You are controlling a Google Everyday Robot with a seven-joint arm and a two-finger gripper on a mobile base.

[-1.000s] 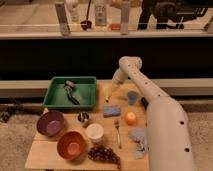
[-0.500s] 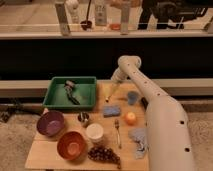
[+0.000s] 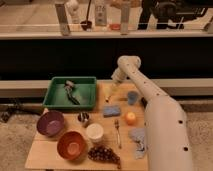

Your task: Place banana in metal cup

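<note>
Tabletop (image 3: pixel 46 151): banana (image 3: pixel 109 95) just beneath end effector (image 3: pixel 114 86)

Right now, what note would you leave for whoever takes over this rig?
Pincer: low over the far side of the table, right at the banana; grip unclear.
Banana: on the table between green tray and blue cup.
Metal cup: upright in front of the tray, near the white cup.
Done: banana not yet in it. Left: lift banana, carry over, drop in.

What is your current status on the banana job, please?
Gripper down at banana, far side of table. Banana not yet in metal cup. Blue sponge lies near the path.
</note>
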